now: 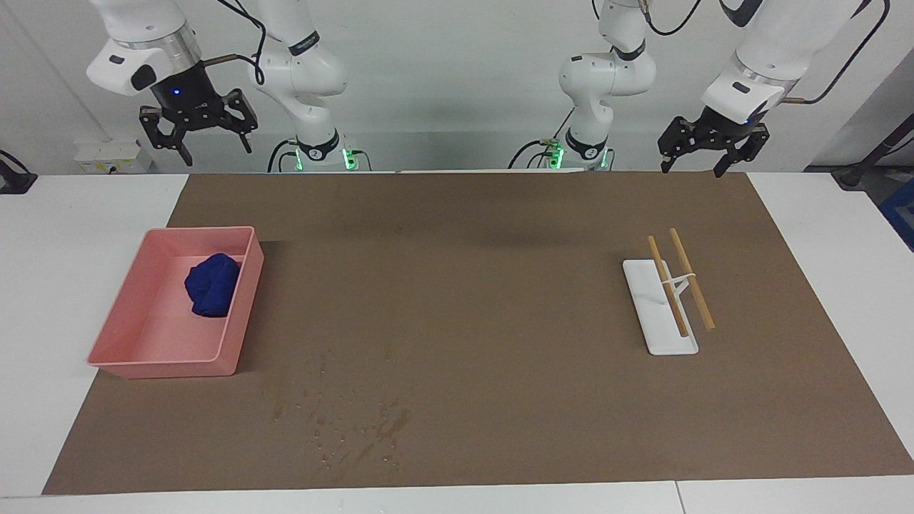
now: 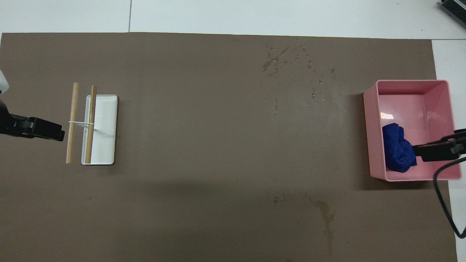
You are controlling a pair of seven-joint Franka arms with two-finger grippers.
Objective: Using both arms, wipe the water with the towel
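A crumpled blue towel point(image 1: 212, 285) lies in a pink bin point(image 1: 136, 335) at the right arm's end of the brown mat; it also shows in the overhead view point(image 2: 397, 145). Water drops point(image 1: 357, 428) are scattered on the mat beside the bin, farther from the robots, and show in the overhead view point(image 2: 291, 69). My right gripper point(image 1: 218, 153) hangs open and empty, high in the air; from overhead point(image 2: 424, 153) it overlaps the bin point(image 2: 375, 138) and towel. My left gripper point(image 1: 691, 171) hangs open and empty, high at the left arm's end of the mat point(image 2: 54, 131).
A white tray point(image 1: 643, 285) carrying a small rack with two wooden rods point(image 1: 691, 278) stands at the left arm's end of the mat point(image 2: 105, 127). A faint damp streak point(image 2: 326, 214) marks the mat nearer to the robots. White table surrounds the mat point(image 1: 464, 285).
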